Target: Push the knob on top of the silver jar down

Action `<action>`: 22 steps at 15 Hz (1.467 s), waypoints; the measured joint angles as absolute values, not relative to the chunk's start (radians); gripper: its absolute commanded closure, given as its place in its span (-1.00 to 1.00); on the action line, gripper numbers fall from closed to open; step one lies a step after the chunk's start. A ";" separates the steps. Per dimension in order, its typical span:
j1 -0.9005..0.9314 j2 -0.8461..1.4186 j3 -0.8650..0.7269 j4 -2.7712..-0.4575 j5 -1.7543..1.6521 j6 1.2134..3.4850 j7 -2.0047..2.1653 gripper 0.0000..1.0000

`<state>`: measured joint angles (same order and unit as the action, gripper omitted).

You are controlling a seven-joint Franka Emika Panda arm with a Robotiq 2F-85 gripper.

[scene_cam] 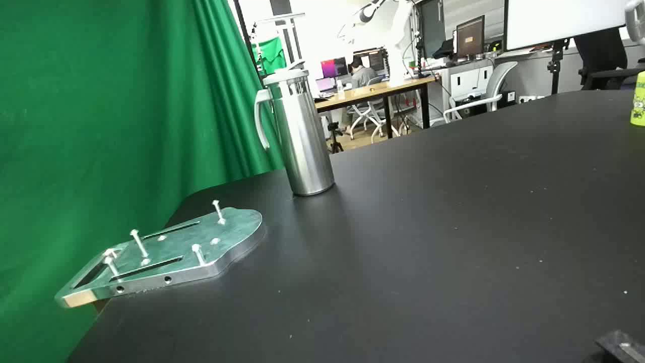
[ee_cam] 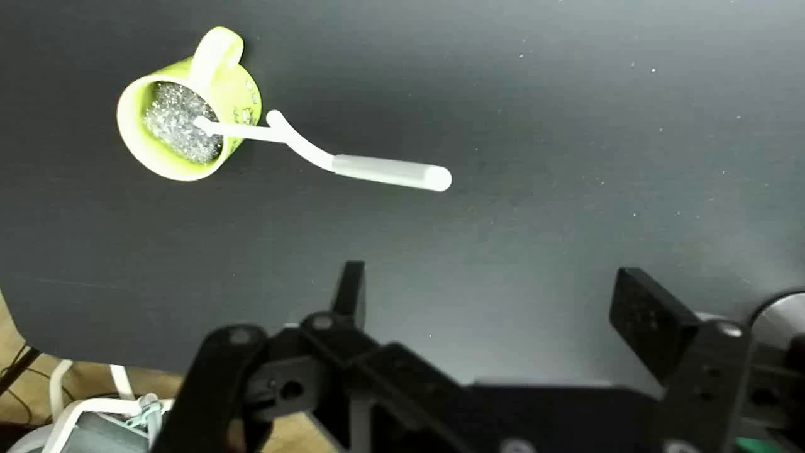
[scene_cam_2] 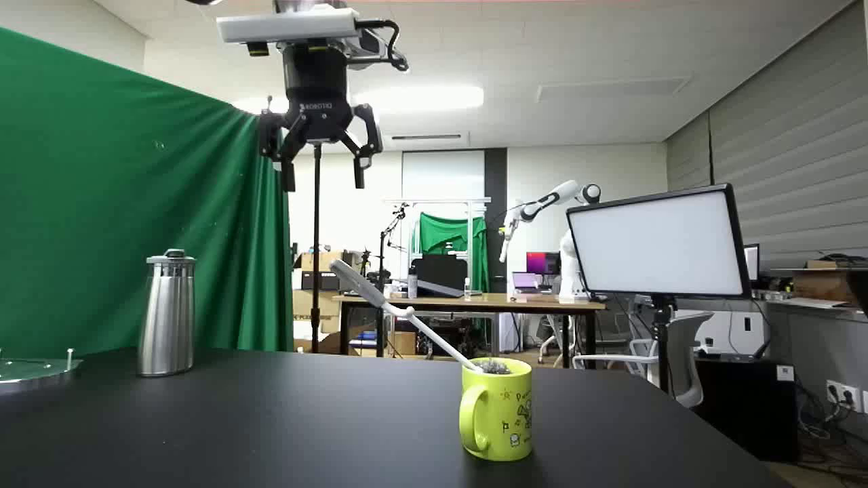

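Note:
The silver jar [scene_cam: 305,136] stands upright on the black table in both exterior views [scene_cam_2: 167,318]. It has a light grey lid and a handle. The knob [scene_cam: 296,64] sits on top of the lid and looks slightly raised; it also shows as a small dark grey cap [scene_cam_2: 175,253]. My gripper [scene_cam_2: 324,186] hangs high above the table, fingers down, apart from the jar and higher than it. It is open with nothing between its fingers, as the wrist view [ee_cam: 490,274] also shows. There, part of the jar [ee_cam: 780,321] shows at the right edge, partly hidden by a finger.
A yellow-green mug [scene_cam_2: 497,413] holds a white-handled brush [scene_cam_2: 427,330] that leans out; both show in the wrist view. A metal plate with upright bolts [scene_cam: 201,242] lies near the jar at the table edge. A green curtain [scene_cam: 126,101] hangs behind the jar.

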<state>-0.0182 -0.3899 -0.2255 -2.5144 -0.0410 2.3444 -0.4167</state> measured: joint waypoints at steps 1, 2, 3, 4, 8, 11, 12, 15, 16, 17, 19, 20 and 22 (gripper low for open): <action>-0.018 -0.390 -0.225 -2.514 -0.041 2.344 -0.417 -1.00; -0.018 -0.390 -0.225 -2.514 -0.041 2.344 -0.417 -1.00; -0.018 -0.390 -0.225 -2.514 -0.041 2.344 -0.417 -1.00; -0.018 -0.390 -0.225 -2.514 -0.041 2.344 -0.417 -1.00; -0.018 -0.390 -0.225 -2.514 -0.041 2.344 -0.417 -1.00; -0.018 -0.390 -0.224 -2.514 -0.039 2.344 -0.418 -1.00; -0.018 -0.388 -0.218 -2.513 -0.037 2.344 -0.419 -1.00; 0.003 -0.363 -0.177 -2.478 -0.036 2.345 -0.418 -0.50; 0.014 -0.347 -0.156 -2.454 -0.036 2.344 -0.417 -0.48; 0.028 -0.326 -0.132 -2.424 -0.036 2.344 -0.416 -0.32; 0.053 -0.277 -0.086 -2.354 -0.038 2.344 -0.415 -0.05; 0.065 -0.247 -0.064 -2.312 -0.037 2.340 -0.415 0.11; 0.090 -0.175 -0.026 -2.215 -0.035 2.312 -0.416 0.35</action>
